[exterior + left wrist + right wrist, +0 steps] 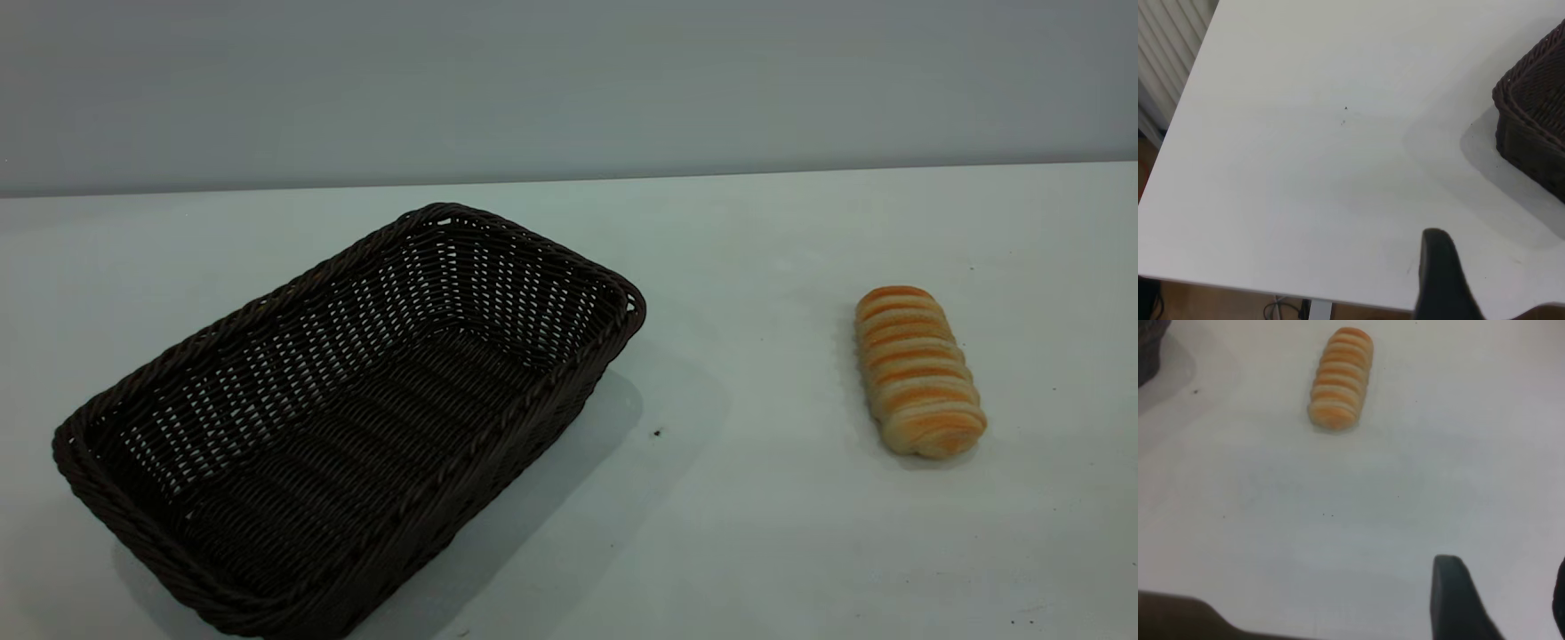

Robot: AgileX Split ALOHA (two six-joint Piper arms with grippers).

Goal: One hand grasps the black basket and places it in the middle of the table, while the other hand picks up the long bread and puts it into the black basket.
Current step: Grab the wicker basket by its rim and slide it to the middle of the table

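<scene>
While both arms stay out of the exterior view, one black basket (347,418) and one long bread (918,371) lie well apart on the table (765,498). The basket, at the table's left, is rectangular woven wicker with a braided rim and sloping openwork sides; it is empty. The bread, at the right, is an oblong golden-orange roll crossed by pale cream ridges. The tabletop is flat, white, with a few dark specks; a plain grey wall stands behind it. One dark fingertip of the left gripper (1441,280) hangs over bare table near a basket corner; the right gripper (1458,600) hangs apart from the bread. The left gripper is open; finger spread cannot be told for the right.
</scene>
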